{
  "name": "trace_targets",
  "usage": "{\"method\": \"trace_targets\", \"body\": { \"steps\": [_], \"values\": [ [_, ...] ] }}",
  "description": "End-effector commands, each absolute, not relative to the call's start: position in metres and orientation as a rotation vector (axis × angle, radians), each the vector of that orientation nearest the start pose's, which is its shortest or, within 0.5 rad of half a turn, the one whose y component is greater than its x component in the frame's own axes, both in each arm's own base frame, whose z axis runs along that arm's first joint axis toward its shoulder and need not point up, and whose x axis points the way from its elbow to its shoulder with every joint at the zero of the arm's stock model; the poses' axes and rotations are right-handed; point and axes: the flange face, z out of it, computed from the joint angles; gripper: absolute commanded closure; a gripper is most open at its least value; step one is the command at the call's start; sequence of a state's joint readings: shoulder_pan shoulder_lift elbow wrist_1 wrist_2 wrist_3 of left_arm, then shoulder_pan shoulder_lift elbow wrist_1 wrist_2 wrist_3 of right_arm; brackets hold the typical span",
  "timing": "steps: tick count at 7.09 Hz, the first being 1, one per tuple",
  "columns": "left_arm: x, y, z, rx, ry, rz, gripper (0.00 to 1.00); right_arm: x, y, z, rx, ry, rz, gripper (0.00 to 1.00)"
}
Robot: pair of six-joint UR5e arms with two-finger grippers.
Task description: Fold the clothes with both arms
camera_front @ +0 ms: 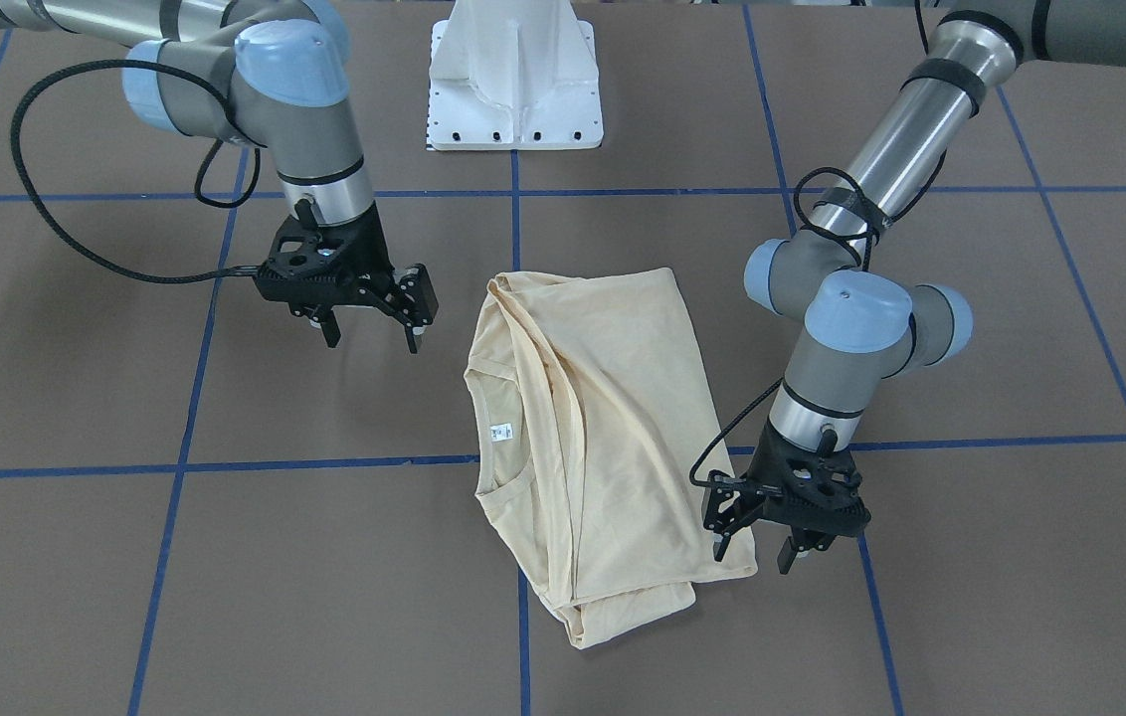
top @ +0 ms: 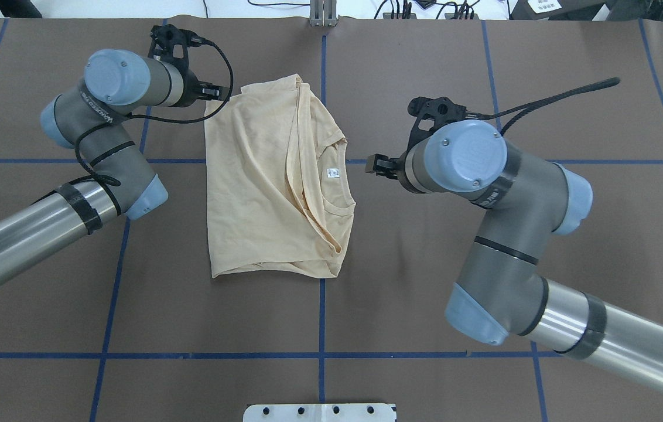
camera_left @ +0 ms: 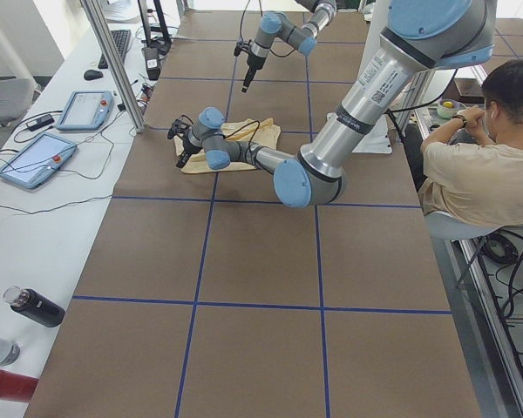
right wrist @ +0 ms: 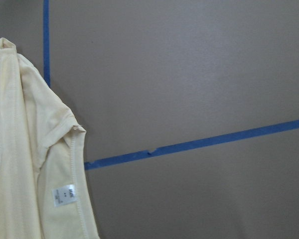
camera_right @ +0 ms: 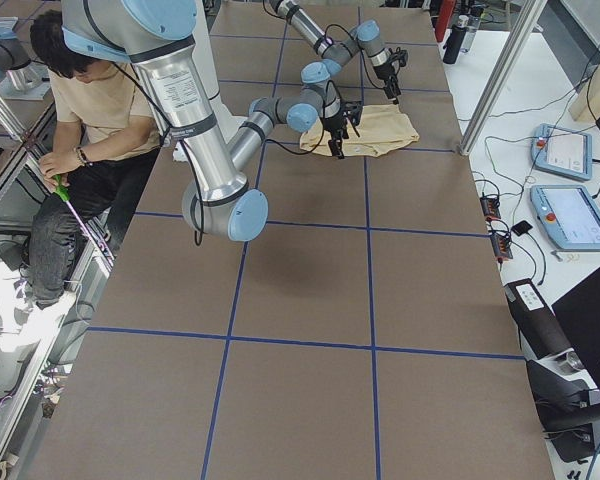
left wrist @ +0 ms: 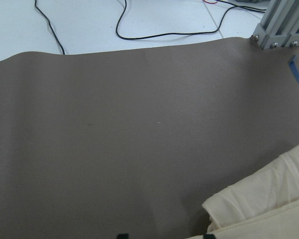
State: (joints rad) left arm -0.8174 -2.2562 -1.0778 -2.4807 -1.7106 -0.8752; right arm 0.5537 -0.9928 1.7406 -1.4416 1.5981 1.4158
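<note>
Brown table (camera_front: 324, 597) — blue-taped, white pedestal (camera_front: 515, 89), seated operator (camera_left: 479, 165)

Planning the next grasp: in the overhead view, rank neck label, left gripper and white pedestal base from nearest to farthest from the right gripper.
From the right gripper:
1. the neck label, beside it on the T-shirt.
2. the left gripper, across the T-shirt, far corner.
3. the white pedestal base, view's bottom edge.

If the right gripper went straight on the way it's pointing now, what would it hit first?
Most likely the bare brown table, just beside the T-shirt. The right gripper points down, open, clear of the cloth, though its height is hard to judge.
</note>
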Motion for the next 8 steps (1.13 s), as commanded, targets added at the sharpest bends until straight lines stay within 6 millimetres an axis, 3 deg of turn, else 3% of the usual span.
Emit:
{"method": "trace_targets", "body": {
  "steps": [1,3,5,8],
  "values": [
    [0.438,-0.645,0.38,0.673,0.901,-0.012,0.0,-0.57,-0.474,0.21,0.298,-0.797,0.471,0.15],
    [0.438,-0.645,0.38,0.672,0.901,-0.014,0.0,-0.601,-0.454,0.216,0.293,-0.779,0.451,0.38],
    [0.438,-0.645,0.38,0.67,0.903,-0.018,0.0,-0.616,-0.436,0.231,0.278,-0.784,0.435,0.49],
    [0.438,-0.644,0.383,0.666,0.902,-0.021,0.0,-0.618,-0.429,0.239,0.277,-0.772,0.416,0.58]
  ]
}}
